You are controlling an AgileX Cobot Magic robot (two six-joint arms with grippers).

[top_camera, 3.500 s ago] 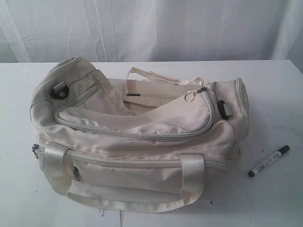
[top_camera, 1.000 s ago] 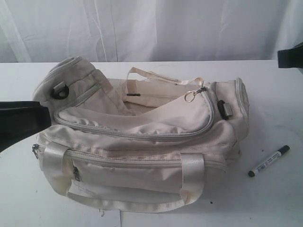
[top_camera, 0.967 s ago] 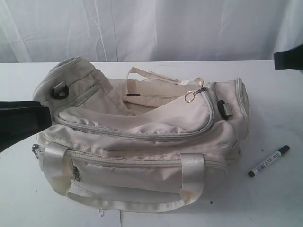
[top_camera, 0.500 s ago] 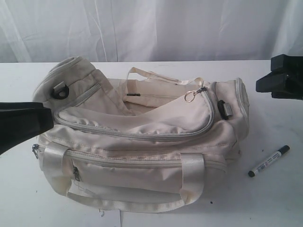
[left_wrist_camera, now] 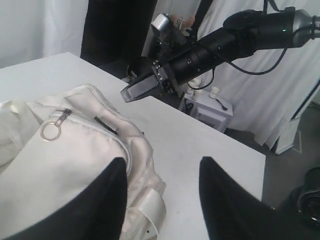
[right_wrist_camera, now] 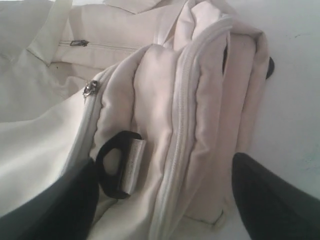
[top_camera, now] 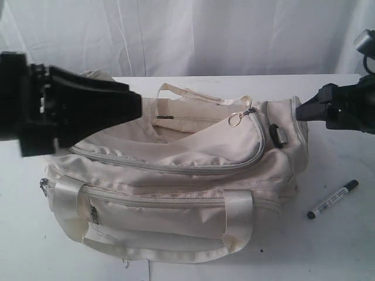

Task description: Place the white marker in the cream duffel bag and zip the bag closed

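Cream duffel bag (top_camera: 176, 181) fills the centre, top zipper open; white marker (top_camera: 333, 199) lies diagonally at lower right, apart from it.

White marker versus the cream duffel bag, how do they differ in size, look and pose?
The cream duffel bag is large and soft; the white marker is slim and far smaller. The bag is cream fabric with grey zippers; the marker has a white barrel with dark ends. The bag sits mid-table; the marker lies slanted beside it, apart. Both rest on the white table.
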